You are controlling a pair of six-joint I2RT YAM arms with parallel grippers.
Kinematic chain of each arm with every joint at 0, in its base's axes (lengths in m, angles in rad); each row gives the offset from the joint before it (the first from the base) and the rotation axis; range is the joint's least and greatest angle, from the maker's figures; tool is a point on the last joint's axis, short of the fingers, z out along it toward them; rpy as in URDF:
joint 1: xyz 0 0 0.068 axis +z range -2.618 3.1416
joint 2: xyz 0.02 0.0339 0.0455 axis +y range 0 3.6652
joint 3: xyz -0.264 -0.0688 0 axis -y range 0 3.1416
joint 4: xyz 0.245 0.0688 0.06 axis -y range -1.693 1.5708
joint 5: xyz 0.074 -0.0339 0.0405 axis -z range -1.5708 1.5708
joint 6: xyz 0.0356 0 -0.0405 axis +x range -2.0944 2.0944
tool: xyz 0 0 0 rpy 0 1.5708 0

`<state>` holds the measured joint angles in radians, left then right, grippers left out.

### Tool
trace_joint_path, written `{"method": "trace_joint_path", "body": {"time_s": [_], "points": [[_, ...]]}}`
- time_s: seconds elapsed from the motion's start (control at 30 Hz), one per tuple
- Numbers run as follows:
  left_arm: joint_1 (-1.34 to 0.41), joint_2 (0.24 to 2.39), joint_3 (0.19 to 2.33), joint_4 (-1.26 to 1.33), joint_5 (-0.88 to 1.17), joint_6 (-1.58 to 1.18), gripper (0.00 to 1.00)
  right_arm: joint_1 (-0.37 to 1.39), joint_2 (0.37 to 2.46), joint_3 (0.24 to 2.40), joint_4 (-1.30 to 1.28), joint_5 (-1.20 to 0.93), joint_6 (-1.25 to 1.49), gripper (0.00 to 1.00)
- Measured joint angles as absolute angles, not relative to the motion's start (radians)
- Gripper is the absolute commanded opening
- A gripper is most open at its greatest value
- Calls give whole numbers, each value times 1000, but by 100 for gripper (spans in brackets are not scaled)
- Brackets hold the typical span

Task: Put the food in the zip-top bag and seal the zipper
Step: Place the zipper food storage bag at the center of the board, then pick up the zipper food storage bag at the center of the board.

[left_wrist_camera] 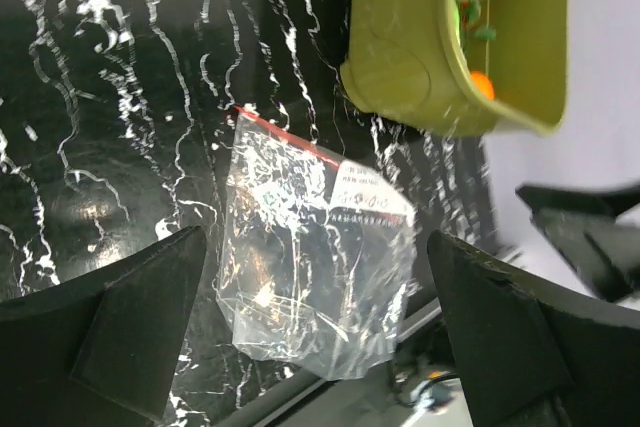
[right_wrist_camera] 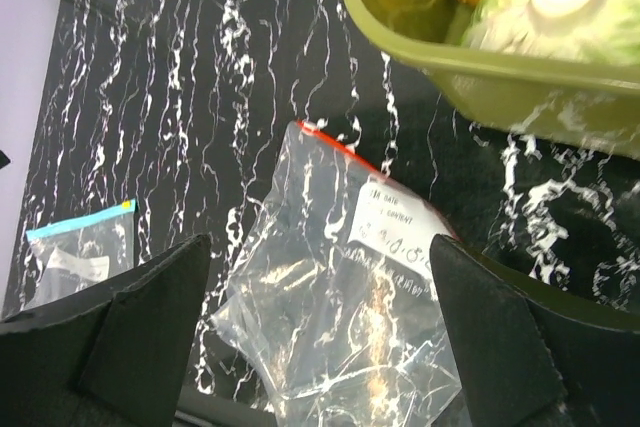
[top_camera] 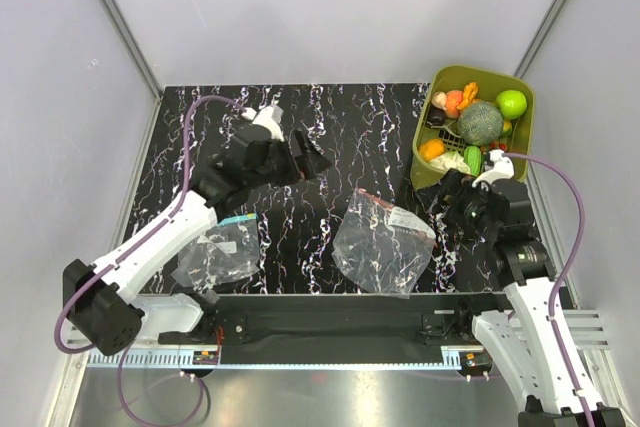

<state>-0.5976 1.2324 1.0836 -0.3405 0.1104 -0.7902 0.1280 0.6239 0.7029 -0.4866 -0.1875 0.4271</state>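
Your bag (top_camera: 384, 243) is crinkly, shiny clear plastic; your bench (top_camera: 330, 137), glossy black marbling; the tub (top_camera: 478, 75), smooth olive plastic.

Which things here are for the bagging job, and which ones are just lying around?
For the job: toy food, zip-top bag, its red zipper.
Just lying about: bag with the teal-blue strip; olive-green tub, only holding the food.

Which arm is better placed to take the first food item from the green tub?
Right. The right end effector is open beside the tub holding the food; the left end effector, also open, is across the table.
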Motion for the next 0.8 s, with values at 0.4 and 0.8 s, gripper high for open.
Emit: {"method": "trace_joint_path", "body": {"time_s": [0.4, 0.8], "points": [[-990, 1491, 1120, -508, -181, -670, 99, 128, 765, 586, -503, -191, 557, 97], [-1189, 1562, 1131, -612, -361, -671, 99, 128, 799, 380, -440, -113, 767, 74]]}}
